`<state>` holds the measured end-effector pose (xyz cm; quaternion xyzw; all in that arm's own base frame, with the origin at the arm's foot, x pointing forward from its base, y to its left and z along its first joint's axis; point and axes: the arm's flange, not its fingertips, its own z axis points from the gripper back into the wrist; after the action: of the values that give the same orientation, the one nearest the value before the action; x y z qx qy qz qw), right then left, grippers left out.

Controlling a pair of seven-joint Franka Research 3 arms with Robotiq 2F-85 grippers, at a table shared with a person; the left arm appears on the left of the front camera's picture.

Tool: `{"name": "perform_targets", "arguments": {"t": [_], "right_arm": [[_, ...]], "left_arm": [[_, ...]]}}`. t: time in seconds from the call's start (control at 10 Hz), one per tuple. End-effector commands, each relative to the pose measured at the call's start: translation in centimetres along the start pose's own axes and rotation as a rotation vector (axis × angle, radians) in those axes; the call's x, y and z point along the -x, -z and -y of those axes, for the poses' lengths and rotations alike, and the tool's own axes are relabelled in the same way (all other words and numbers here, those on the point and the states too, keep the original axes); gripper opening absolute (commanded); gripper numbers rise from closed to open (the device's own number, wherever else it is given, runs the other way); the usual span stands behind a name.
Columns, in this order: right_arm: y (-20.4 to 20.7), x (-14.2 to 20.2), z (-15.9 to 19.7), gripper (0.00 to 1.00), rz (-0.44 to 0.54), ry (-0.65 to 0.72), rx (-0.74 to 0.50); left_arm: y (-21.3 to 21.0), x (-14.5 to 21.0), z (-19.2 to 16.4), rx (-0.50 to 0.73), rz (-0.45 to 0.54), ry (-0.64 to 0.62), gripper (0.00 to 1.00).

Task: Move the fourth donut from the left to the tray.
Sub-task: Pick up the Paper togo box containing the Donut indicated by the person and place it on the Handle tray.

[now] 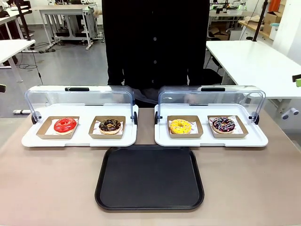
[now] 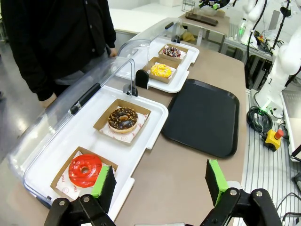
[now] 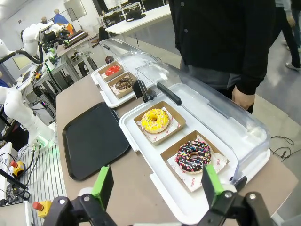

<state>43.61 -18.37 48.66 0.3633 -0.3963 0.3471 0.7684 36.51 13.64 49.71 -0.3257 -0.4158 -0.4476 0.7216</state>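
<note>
Front view: the fourth donut [image 1: 223,125] sits in its little brown box at the right middle of the frame. The box is on a white tray [image 1: 256,140] with its clear lid [image 1: 211,100] up. The black tray [image 1: 149,177] lies at the bottom middle.

Left wrist view: the left gripper [image 2: 160,181], at the bottom, has its fingers wide apart and holds nothing.

Right wrist view: the right gripper [image 3: 157,181], at the bottom, is spread wide too and holds nothing. The donut is just above it in the frame.
</note>
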Motion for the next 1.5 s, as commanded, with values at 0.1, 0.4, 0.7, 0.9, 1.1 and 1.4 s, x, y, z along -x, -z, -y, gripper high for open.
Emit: {"name": "perform_targets", "arguments": {"t": [0.1, 0.4, 0.7, 0.9, 1.1, 1.4], "right_arm": [[0.16, -0.19, 0.04, 1.0, 0.023, -0.012, -0.005], [0.16, -0.19, 0.04, 1.0, 0.023, -0.012, -0.005], [0.16, -0.19, 0.04, 1.0, 0.023, -0.012, -0.005], [0.16, -0.19, 0.04, 1.0, 0.023, -0.012, -0.005], [0.16, -0.19, 0.04, 1.0, 0.023, -0.012, -0.005], [0.16, -0.19, 0.04, 1.0, 0.023, -0.012, -0.005]], "left_arm": [[-0.11, -0.19, -0.2, 0.002, 0.025, 0.018, 1.0], [-0.11, -0.19, -0.2, 0.002, 0.025, 0.018, 1.0], [-0.11, -0.19, -0.2, 0.002, 0.025, 0.018, 1.0], [-0.11, -0.19, -0.2, 0.002, 0.025, 0.018, 1.0], [-0.11, -0.19, -0.2, 0.002, 0.025, 0.018, 1.0], [-0.11, -0.19, -0.2, 0.002, 0.025, 0.018, 1.0]]}}
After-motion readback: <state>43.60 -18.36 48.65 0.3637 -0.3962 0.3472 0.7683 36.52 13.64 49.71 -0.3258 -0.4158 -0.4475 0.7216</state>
